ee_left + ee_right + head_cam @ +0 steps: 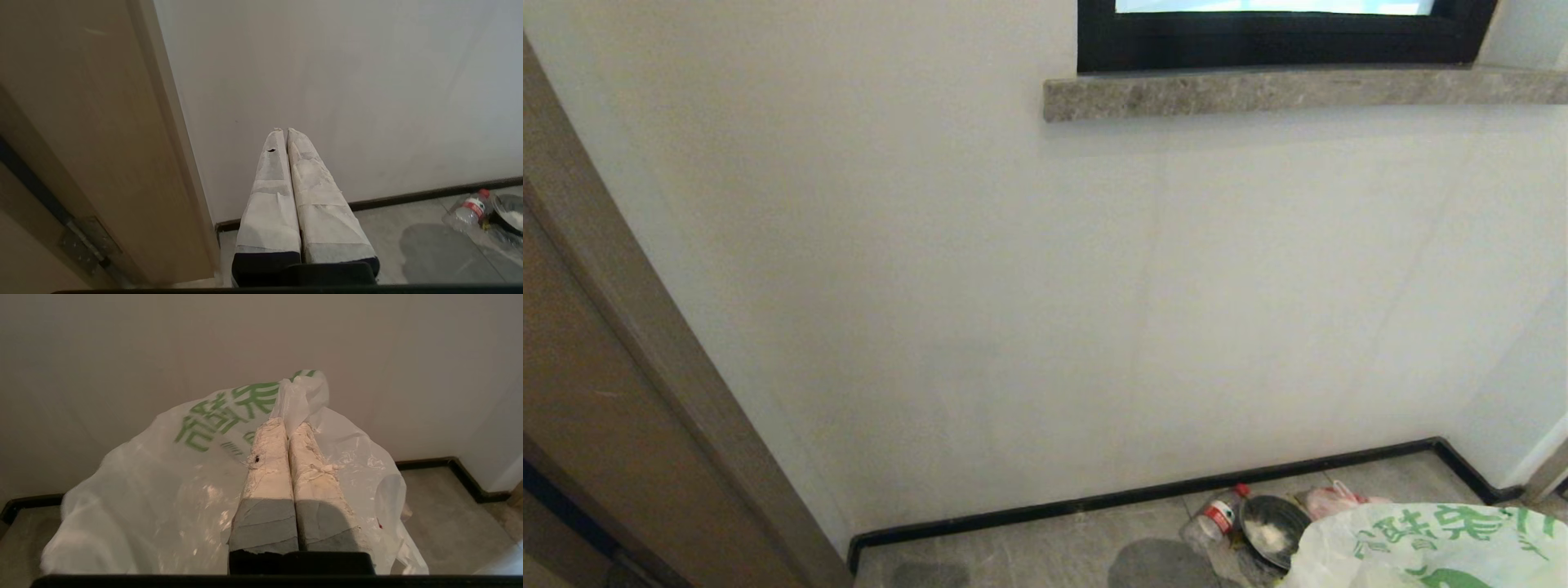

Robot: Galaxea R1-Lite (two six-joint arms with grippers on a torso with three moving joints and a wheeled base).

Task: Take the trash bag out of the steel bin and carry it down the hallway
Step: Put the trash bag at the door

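Note:
The trash bag (1421, 547), thin white plastic with green characters, bulges at the lower right of the head view. In the right wrist view it (163, 477) spreads wide under and around my right gripper (289, 425), which is shut with a fold of the bag's edge pinched between its taped fingertips. My left gripper (284, 131) is shut on nothing and points at the white wall beside the door frame (122, 143). The steel bin is out of view. Grey hallway floor tiles (1054, 555) lie below, and neither arm shows in the head view.
On the floor by the black baseboard (1143, 492) lie a plastic bottle (1217, 516) with a red cap, a dark round dish (1270, 529) and a clear bag with red contents (1327, 498). A brown door frame (645, 343) stands at the left. A stone window sill (1298, 90) juts out above.

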